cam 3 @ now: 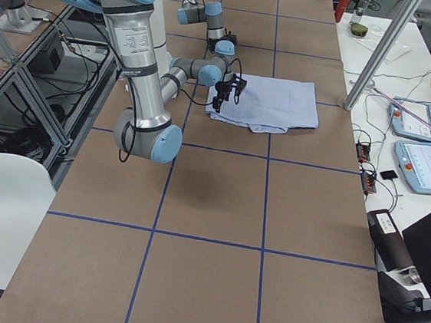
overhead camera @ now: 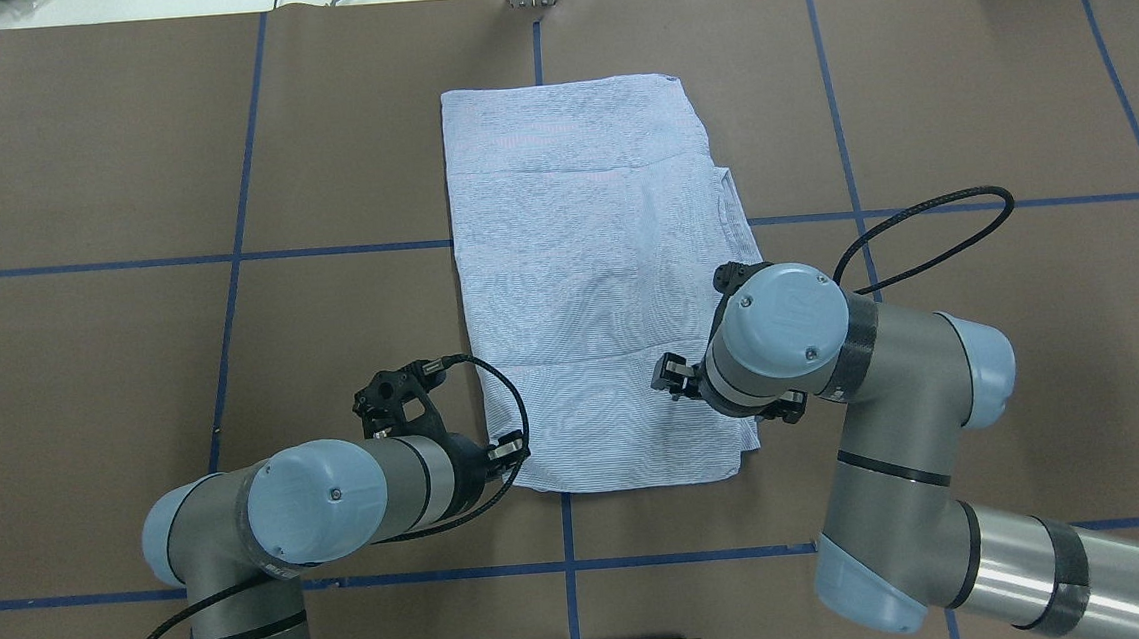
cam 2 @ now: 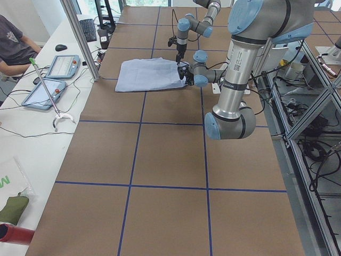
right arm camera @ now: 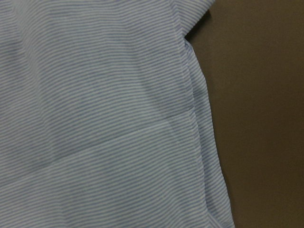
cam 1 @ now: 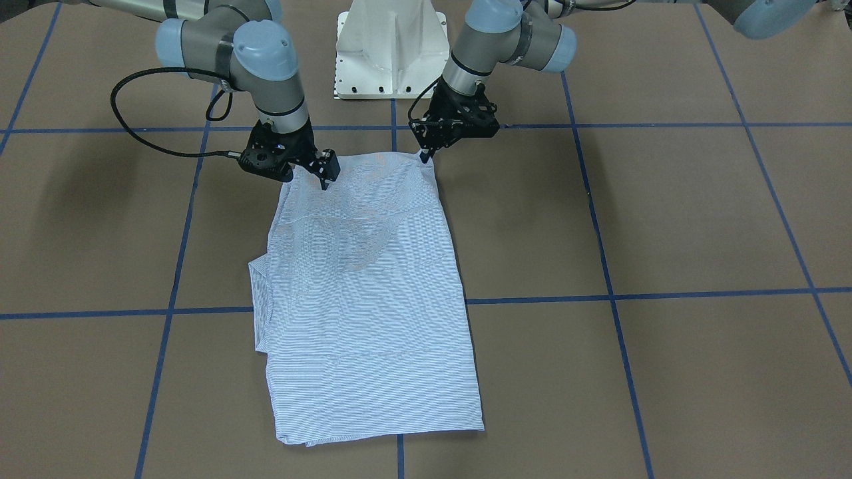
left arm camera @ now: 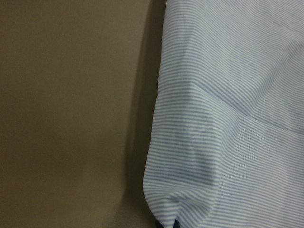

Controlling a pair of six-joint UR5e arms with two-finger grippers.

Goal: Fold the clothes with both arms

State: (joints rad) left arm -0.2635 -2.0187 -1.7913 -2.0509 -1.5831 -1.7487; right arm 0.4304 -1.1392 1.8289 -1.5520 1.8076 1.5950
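Two arms met at one end of the shirt [cam 1: 366, 293]. It lay flat on the brown tabletop [cam 1: 665, 213], folded into a long rectangle, with one short edge toward the white pedestal base [cam 1: 391, 53] and its length crossing a blue tape line [cam 1: 665, 294].

Left arm [cam 1: 492, 46]: you could see the left gripper [cam 1: 425, 157] pointing down at the corner of that near edge on the robot's left. Its fingers stood narrow, closed on the cloth. The left wrist view showed the striped fabric puckered at the bottom of the picture, where a dark fingertip met it, with bare tabletop beside.

Right arm [cam 1: 266, 66]: the right gripper [cam 1: 325, 179] pointed nearly straight down over the same end of the shirt, a little inside the edge on the robot's right, its tips at the cloth. Those fingers were wide open, holding nothing. The right wrist view showed only flat striped fabric, a seam and the shirt's edge against the tabletop.

Along the shirt's side on the robot's right, an under layer of cloth stuck out slightly past the top layer, about midway.

In the exterior left view a person [cam 2: 13, 34] sat beside the tabletop's far edge, near two tablets [cam 2: 61, 65].
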